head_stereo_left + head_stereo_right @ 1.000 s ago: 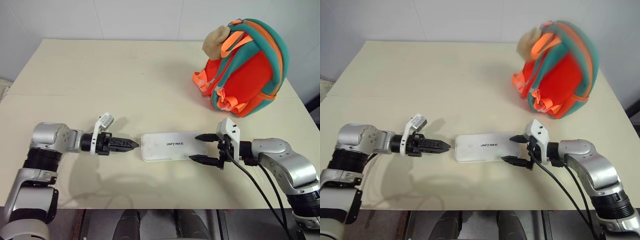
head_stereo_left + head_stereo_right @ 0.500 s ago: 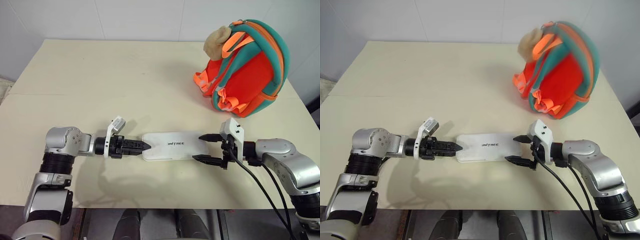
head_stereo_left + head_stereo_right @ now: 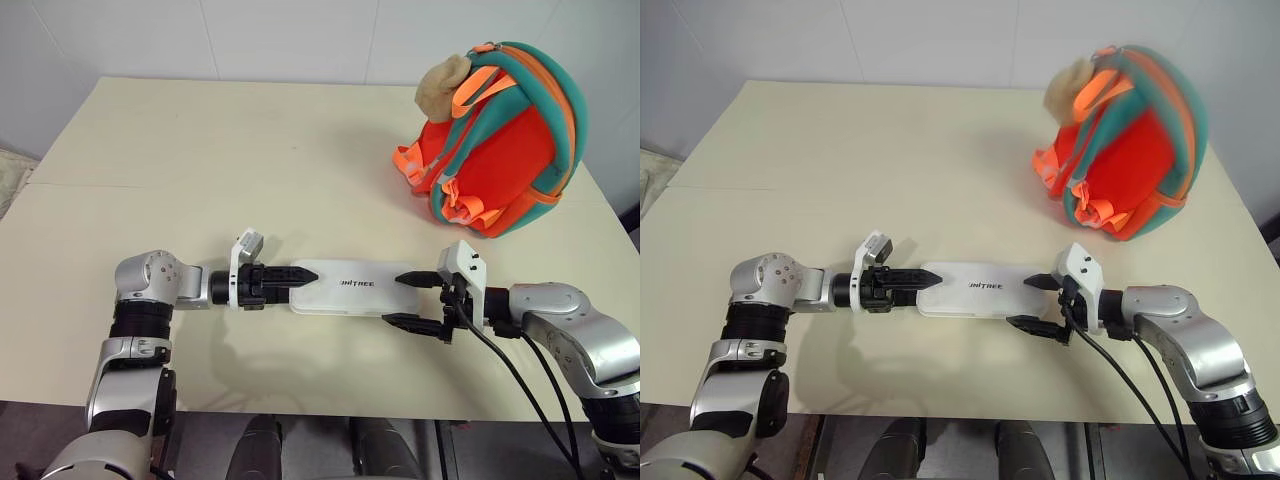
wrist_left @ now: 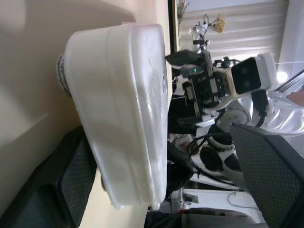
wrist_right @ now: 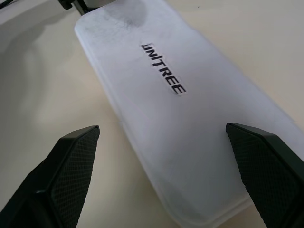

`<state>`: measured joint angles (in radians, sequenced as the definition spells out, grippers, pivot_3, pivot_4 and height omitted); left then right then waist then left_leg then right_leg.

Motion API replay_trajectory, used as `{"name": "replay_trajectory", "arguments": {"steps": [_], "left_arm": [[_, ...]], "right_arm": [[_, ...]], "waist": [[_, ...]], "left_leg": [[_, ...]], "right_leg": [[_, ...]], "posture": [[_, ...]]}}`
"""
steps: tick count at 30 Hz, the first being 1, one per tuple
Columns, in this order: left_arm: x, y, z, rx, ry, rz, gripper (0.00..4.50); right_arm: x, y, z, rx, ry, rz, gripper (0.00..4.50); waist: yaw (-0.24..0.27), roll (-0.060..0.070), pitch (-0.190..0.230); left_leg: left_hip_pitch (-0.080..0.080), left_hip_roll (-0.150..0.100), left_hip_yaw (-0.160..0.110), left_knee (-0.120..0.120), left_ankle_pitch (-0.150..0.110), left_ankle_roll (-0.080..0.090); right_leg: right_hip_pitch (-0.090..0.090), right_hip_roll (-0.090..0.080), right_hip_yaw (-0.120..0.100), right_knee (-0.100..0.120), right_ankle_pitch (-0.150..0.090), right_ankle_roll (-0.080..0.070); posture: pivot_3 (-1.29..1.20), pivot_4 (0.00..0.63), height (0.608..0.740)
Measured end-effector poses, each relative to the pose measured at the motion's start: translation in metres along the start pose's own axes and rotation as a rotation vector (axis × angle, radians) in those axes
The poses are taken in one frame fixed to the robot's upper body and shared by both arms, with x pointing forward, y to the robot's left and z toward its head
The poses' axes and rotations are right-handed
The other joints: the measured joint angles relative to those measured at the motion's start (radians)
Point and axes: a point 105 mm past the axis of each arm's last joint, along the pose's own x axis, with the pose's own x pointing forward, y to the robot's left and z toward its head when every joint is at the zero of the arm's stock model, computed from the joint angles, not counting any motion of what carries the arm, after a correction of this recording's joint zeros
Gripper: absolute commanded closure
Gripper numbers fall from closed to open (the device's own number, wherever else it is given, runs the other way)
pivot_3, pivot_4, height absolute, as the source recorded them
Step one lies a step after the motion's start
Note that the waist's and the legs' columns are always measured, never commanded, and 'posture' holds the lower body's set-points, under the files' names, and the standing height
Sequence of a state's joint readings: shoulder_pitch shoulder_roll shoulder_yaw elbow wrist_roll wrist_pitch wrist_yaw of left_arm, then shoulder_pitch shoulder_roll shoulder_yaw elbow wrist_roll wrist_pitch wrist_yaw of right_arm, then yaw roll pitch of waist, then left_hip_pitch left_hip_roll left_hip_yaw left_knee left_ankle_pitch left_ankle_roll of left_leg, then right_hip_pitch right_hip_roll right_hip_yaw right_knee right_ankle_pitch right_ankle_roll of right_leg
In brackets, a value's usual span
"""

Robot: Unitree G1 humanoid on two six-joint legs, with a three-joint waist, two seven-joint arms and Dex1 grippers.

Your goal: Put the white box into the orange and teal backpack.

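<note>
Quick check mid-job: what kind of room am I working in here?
Likely an indoor lab or test room: a plain cream table against white wall panels, holding just the white box and the orange and teal backpack.

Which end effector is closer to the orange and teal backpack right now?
The right end effector. It sits at the white box's end nearest the orange and teal backpack; the left end effector is at the box's far end.

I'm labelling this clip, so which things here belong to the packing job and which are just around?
Job:
white box, flat on the table, between both grippers
orange and teal backpack, standing at the far right
left gripper, open at the box's end
right gripper, open around the other end

Just around:
table
tan plush toy on the backpack
</note>
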<state>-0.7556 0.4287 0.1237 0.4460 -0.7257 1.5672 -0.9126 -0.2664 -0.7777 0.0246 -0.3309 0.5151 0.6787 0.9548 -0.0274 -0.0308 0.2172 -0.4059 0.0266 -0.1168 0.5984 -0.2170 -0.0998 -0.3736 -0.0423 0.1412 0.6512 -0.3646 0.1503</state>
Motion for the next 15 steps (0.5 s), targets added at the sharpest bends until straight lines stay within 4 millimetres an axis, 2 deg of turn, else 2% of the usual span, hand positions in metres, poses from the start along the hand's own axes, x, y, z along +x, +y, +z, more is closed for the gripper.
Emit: {"name": "replay_trajectory", "arguments": {"steps": [1, 4, 12, 13, 15], "left_arm": [[0.0014, -0.0002, -0.0005, 0.000, 0.006, -0.001, 0.01], [0.0066, -0.0005, -0.0025, -0.001, 0.030, -0.001, 0.55], [0.0073, 0.0005, -0.0099, -0.021, 0.090, 0.013, 2.93], [0.0062, 0.0010, -0.0101, -0.023, 0.093, 0.019, 3.13], [0.0054, 0.0011, -0.0100, -0.024, 0.093, 0.022, 3.17]], "right_arm": [[0.0000, 0.0001, 0.0000, 0.001, -0.001, -0.001, 0.00], [0.0002, 0.0006, 0.0006, 0.000, -0.002, -0.002, 0.00], [-0.0025, 0.0015, 0.0016, 0.001, -0.012, -0.013, 0.00], [-0.0032, 0.0014, 0.0030, -0.003, -0.017, -0.016, 0.00], [-0.0040, 0.0009, 0.0020, 0.001, -0.017, -0.024, 0.00]], "waist": [[0.000, 0.000, 0.000], [0.000, 0.000, 0.000], [-0.002, 0.000, 0.000], [-0.002, 0.000, 0.000], [-0.004, 0.000, 0.000]], "left_leg": [[0.000, 0.000, 0.000, 0.000, 0.000, 0.000], [0.000, 0.000, 0.000, 0.000, 0.000, 0.000], [0.000, 0.000, 0.000, -0.001, 0.000, 0.000], [0.000, 0.000, 0.000, -0.001, 0.000, 0.000], [0.000, 0.000, 0.000, -0.001, 0.000, 0.000]], "right_leg": [[0.000, 0.000, 0.000, 0.000, 0.000, 0.000], [0.000, 0.000, 0.000, 0.000, 0.000, 0.000], [0.000, 0.000, 0.000, -0.001, 0.000, 0.000], [0.000, 0.000, 0.000, -0.001, 0.000, 0.000], [-0.001, 0.000, 0.000, -0.001, 0.000, 0.000]], "posture": [[0.00, 0.150, 0.740], [0.00, 0.150, 0.740], [0.00, 0.150, 0.740], [0.00, 0.150, 0.740], [0.00, 0.150, 0.740]]}}
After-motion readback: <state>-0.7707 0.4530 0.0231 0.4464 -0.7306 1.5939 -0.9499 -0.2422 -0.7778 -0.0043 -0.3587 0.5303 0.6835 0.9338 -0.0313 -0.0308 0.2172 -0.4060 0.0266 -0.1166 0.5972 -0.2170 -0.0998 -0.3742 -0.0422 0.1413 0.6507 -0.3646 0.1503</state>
